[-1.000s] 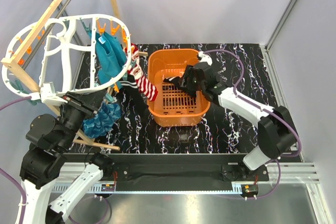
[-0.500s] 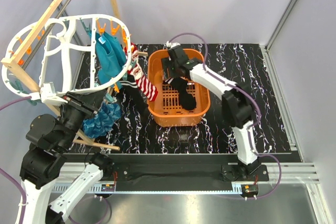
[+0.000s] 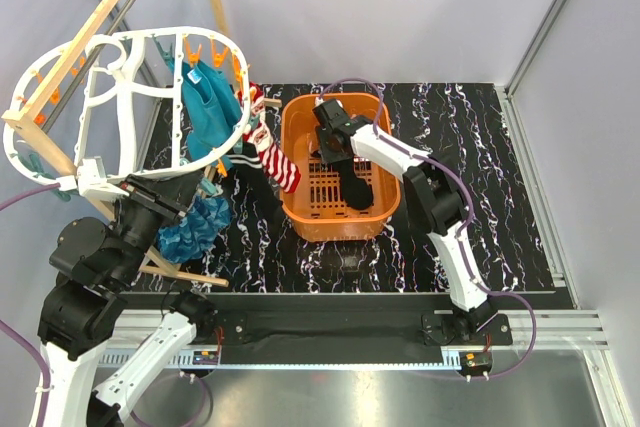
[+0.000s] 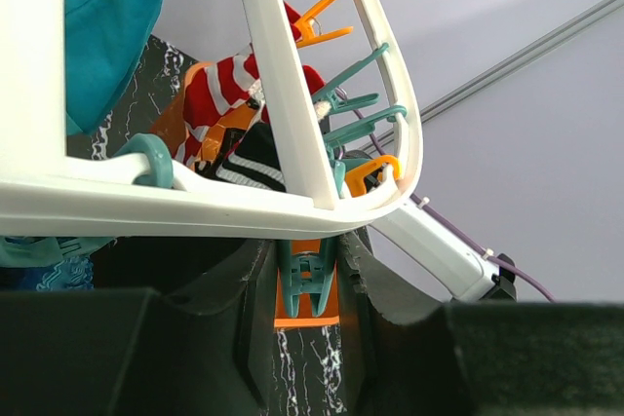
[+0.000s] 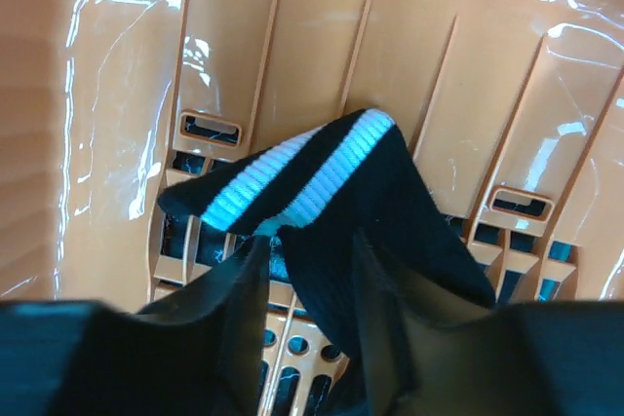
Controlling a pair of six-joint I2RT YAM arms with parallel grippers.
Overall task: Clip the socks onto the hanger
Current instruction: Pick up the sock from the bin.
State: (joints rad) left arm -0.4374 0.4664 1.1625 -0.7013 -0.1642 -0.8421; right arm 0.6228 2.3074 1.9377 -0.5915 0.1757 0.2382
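Sock (image 5: 409, 202), black, white-banded cuff. Location: inside the orange basket (image 3: 340, 229) at the centre of the bench (image 3: 480, 167), with the cuff end uppermost and the rest trailing down toward the slatted floor. Not yet held by the right hand (image 5: 307, 260), its fingers still apart and closing on the fabric by the cuff.

Companion striped sock (image 3: 280, 167), red and white, hangs pegged at the 4 o'clock edge of the hanger (image 4: 278, 94), which stands at 10 o'clock from the basket.

The left hand (image 4: 307, 284) sits under the hanger rim, with a teal peg (image 4: 307, 265) showing between its fingers. It most likely grips something.

Handling, as judged: very light, limp, drapes and folds, not fragile, and the ribbed knit slips little. Best hold is the cuff, pinched back from its edge so a free margin stays for a peg.
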